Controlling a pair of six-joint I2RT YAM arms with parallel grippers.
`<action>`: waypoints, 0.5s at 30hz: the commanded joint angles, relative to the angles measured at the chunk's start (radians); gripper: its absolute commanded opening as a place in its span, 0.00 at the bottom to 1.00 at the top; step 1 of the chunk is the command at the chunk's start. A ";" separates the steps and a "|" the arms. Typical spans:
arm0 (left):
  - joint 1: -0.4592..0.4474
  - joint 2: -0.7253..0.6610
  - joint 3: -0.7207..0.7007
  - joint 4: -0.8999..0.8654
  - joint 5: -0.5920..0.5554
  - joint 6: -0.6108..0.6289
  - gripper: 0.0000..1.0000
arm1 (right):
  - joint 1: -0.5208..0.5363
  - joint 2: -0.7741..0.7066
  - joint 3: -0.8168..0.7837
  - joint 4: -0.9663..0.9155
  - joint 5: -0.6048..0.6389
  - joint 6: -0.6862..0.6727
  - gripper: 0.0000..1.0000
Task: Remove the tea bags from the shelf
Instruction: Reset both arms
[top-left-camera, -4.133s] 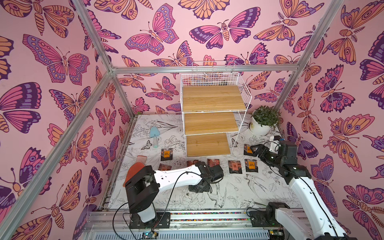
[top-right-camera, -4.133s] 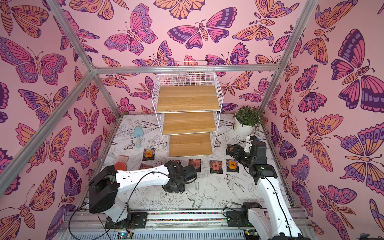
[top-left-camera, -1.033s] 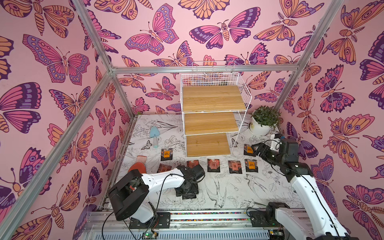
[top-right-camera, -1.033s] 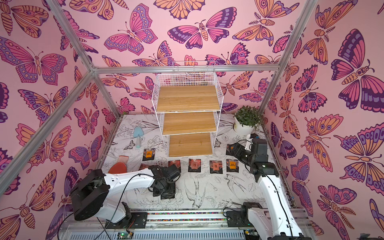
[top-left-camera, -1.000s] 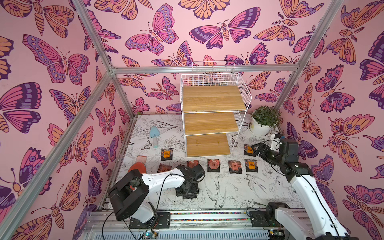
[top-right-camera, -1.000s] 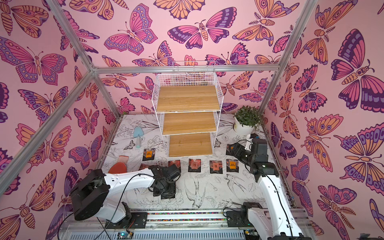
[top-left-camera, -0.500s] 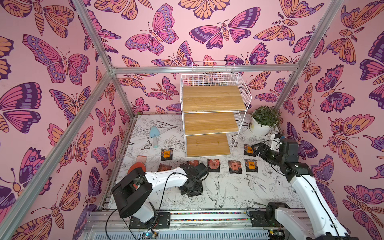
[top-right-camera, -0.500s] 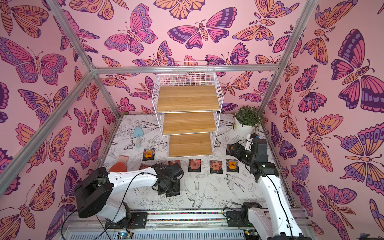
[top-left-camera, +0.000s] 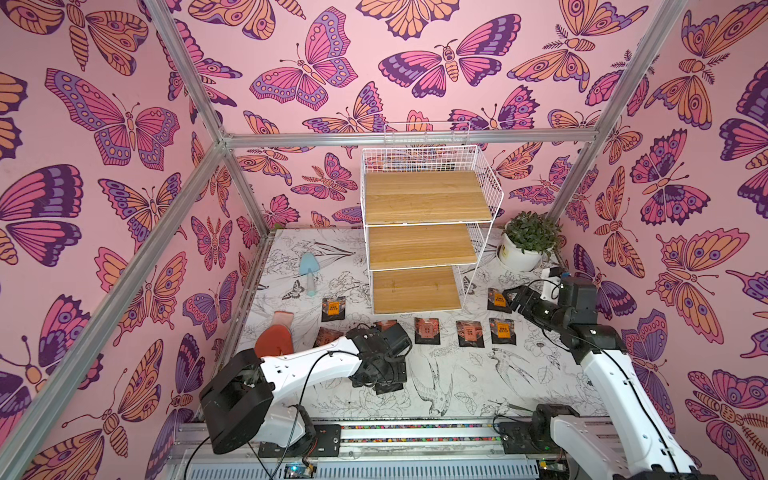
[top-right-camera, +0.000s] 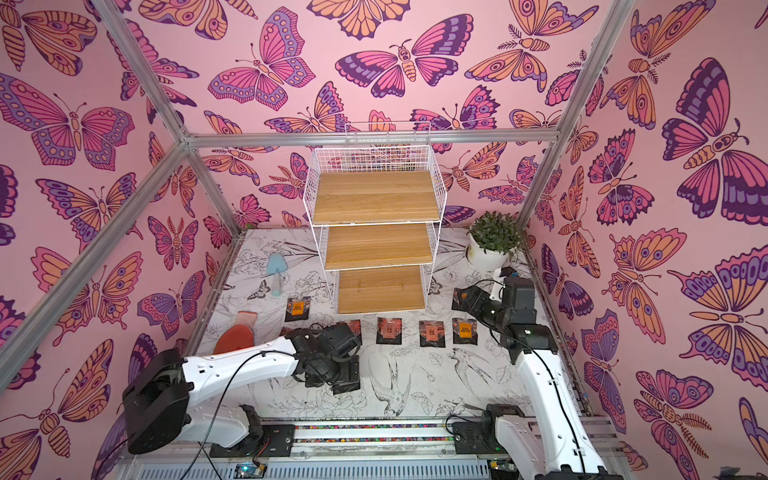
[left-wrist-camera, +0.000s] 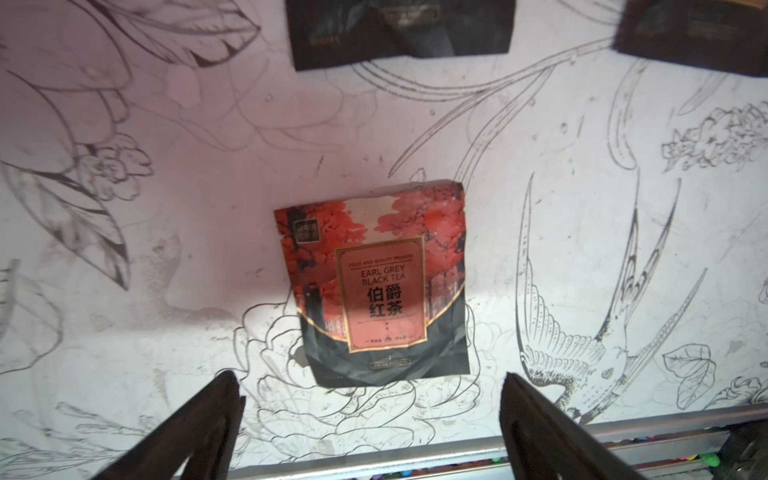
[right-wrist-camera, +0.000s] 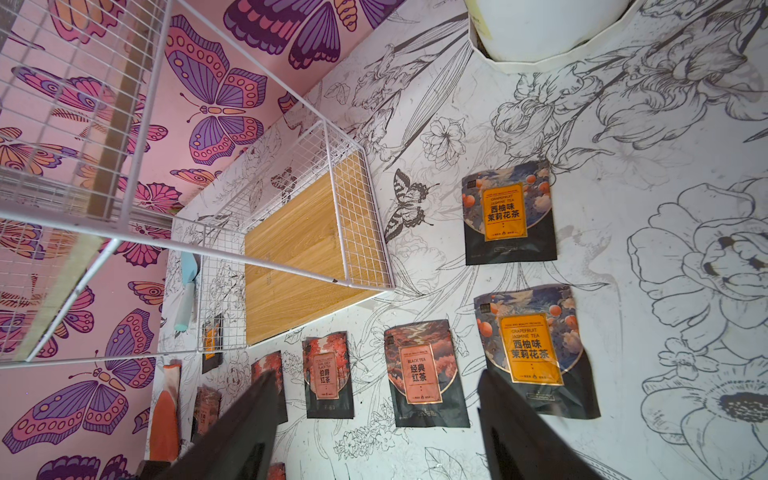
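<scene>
The shelf (top-left-camera: 422, 247) (top-right-camera: 378, 245) stands at the back of the table with its wooden boards bare. Several tea bags lie flat on the table in front of it, among them an orange-labelled one (top-left-camera: 333, 308) and a reddish one (top-left-camera: 427, 330). My left gripper (top-left-camera: 386, 376) (left-wrist-camera: 372, 415) hangs open just above a reddish tea bag (left-wrist-camera: 374, 286) that lies on the table, clear of both fingers. My right gripper (top-left-camera: 515, 299) (right-wrist-camera: 374, 415) is open and holds nothing, beside an orange-labelled tea bag (top-left-camera: 497, 299) (right-wrist-camera: 509, 216).
A white plant pot (top-left-camera: 519, 257) stands at the back right, close behind the right gripper. A blue trowel (top-left-camera: 308, 270) and an orange glove (top-left-camera: 276, 336) lie on the left. A metal rail (top-left-camera: 415, 432) runs along the table's front edge, just in front of the left gripper.
The left gripper has come leftward from the middle of the row over four seconds, then edged slightly right, and now stands open over the bag. The right arm has not moved.
</scene>
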 joint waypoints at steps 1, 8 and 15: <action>0.019 -0.068 0.006 -0.090 -0.079 0.032 1.00 | -0.006 -0.016 0.041 -0.031 0.030 -0.028 0.79; 0.061 -0.305 0.055 -0.136 -0.439 0.315 1.00 | -0.005 -0.017 0.038 -0.034 0.240 -0.044 0.99; 0.209 -0.566 -0.225 0.558 -0.761 1.056 1.00 | -0.003 -0.055 -0.105 0.229 0.440 -0.108 0.99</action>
